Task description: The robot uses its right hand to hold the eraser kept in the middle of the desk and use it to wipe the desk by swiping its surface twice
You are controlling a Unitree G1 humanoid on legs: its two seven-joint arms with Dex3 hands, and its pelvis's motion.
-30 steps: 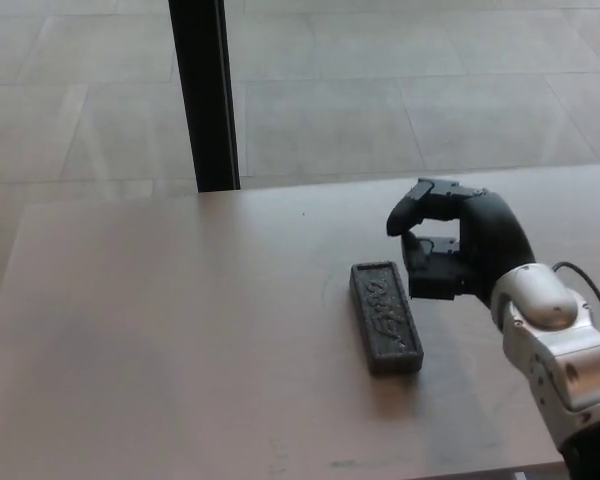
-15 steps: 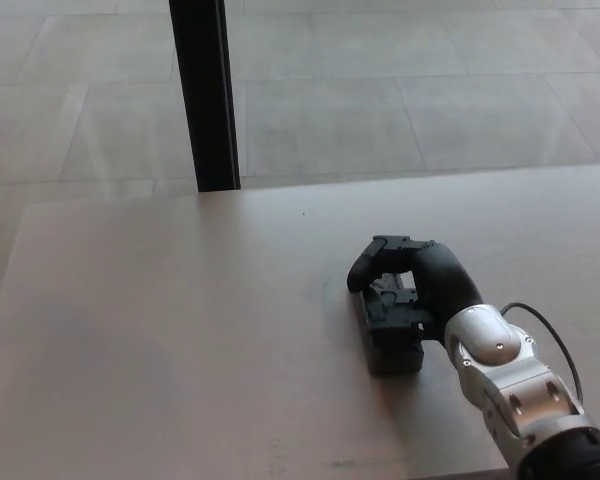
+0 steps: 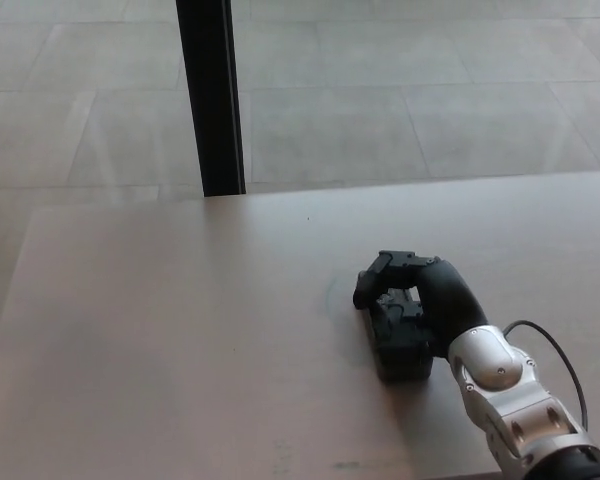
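A dark, oblong eraser [image 3: 402, 352] lies on the pale desk [image 3: 180, 330], right of the middle. My right hand [image 3: 415, 300] sits over it from the right. Its black fingers [image 3: 380, 272] curl around the eraser's far end and the thumb presses against its side. Only the eraser's near end shows below the hand. The silver forearm [image 3: 510, 395] runs off toward the lower right corner. My left hand does not show.
A black post [image 3: 211, 95] stands just behind the desk's far edge, left of centre. Beyond it lies a grey tiled floor [image 3: 430, 90]. A thin black cable [image 3: 555, 350] loops beside my right wrist.
My right hand came down and to the left from beside the eraser and settled over it. The camera view has shifted slightly since half a second ago.
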